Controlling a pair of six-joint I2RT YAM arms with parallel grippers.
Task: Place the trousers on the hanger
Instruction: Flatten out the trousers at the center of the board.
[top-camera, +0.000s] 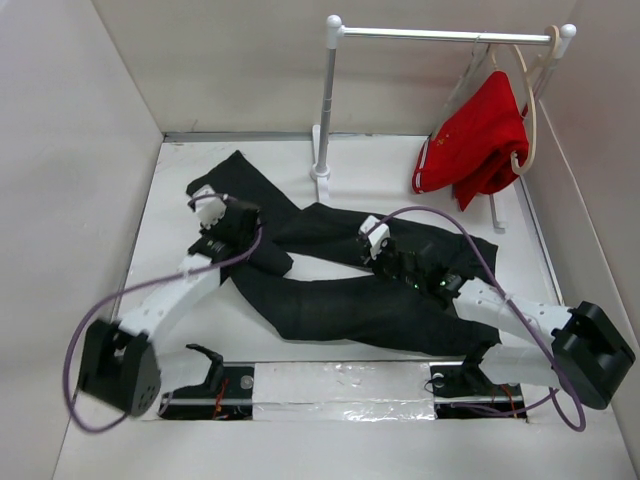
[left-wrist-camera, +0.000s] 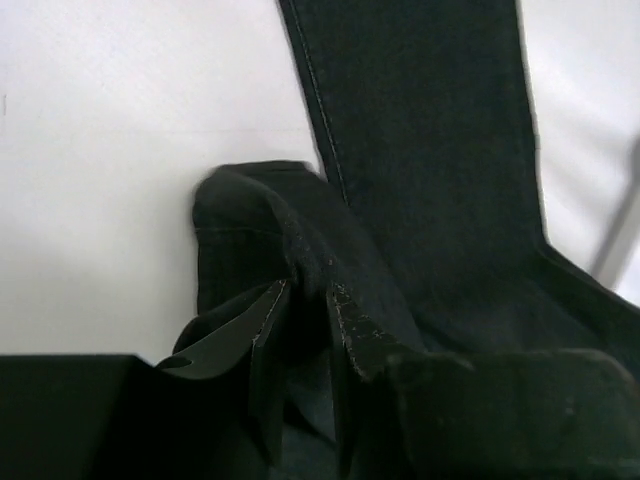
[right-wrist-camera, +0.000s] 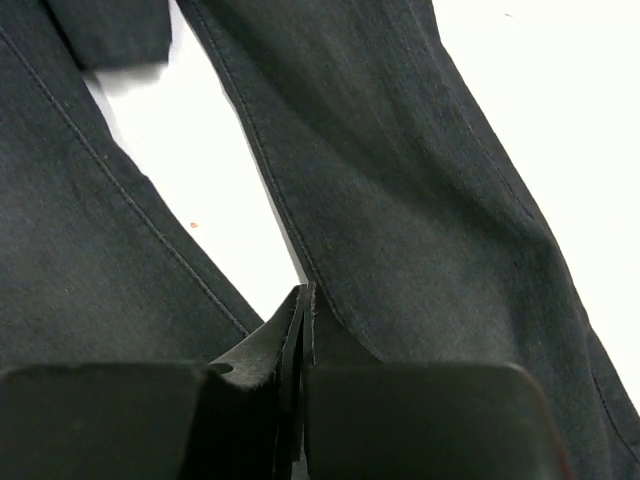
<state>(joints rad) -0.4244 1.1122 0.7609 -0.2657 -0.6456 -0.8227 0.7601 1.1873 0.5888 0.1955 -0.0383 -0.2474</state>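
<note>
On the left of the overhead view, the left gripper sat low over the white table, at the left end of the long black-charcoal denim trousers. That view hid what was between its fingers. The left wrist view showed it: the left gripper was closed down on a bunched fold of the trousers, with dark cloth filling the narrow gap between the two black fingers. A flat leg ran away behind the fold.

The trousers lay flat across the middle of the table, long axis running left to right. Both legs pointed left: the far leg angled toward the far left corner, and the near leg lay closer to the arm bases. The wider end lay to the right, partly under the right arm.

The right gripper rested on the far leg near the table's centre. Only the right wrist view showed how it stood: the right gripper had its fingers pressed together, the tips at the stitched edge of a leg of the trousers, beside a wedge of bare table. Whether any cloth was pinched between them could not be told.

At the far right, a white clothes rack carried a bright red garment on a thick cream hanger, apart from the trousers.
</note>
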